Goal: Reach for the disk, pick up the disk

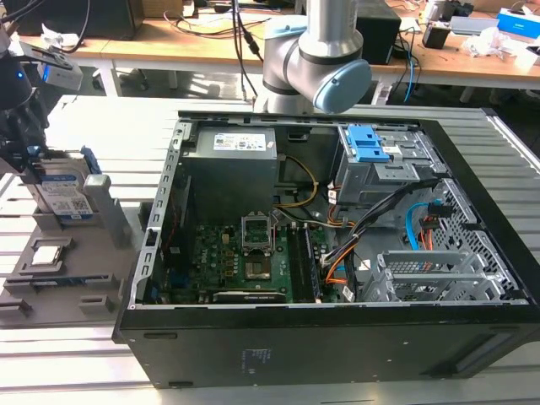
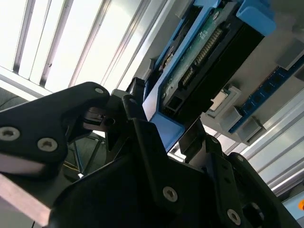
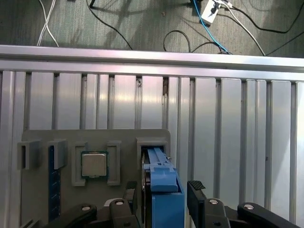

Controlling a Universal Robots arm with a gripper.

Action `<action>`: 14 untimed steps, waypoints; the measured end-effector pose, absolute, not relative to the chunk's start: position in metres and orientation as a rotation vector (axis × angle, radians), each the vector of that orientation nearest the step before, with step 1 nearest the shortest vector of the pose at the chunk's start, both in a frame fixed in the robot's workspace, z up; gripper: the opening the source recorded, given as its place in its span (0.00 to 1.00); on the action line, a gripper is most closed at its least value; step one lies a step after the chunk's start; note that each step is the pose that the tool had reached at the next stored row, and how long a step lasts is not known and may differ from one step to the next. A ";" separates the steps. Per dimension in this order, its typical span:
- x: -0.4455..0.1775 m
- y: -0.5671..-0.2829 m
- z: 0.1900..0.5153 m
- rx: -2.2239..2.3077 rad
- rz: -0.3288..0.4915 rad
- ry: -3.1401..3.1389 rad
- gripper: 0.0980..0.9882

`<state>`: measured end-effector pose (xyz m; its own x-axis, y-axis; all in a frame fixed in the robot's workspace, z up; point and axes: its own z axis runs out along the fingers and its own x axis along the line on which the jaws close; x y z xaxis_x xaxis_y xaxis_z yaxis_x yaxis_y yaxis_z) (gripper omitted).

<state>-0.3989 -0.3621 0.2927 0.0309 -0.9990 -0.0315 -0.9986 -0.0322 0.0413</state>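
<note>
First wrist view, hand [image 3: 165, 192] at blue-railed disk [image 3: 160, 164]

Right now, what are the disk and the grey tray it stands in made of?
The disk looks like silver-grey metal with a dull sheen. Its white-and-blue label looks like paper. Its side rails look like smooth blue plastic, judging by the even colour and moulded shape. The tray seems to be matte grey plastic because it barely shines, but I can't be sure.
</note>
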 end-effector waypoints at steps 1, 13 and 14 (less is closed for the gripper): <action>-0.399 -0.362 0.293 2.250 -0.080 -2.180 0.48; -0.399 -0.362 0.293 2.250 -0.080 -2.180 0.30; -0.399 -0.362 0.293 2.250 -0.080 -2.180 0.30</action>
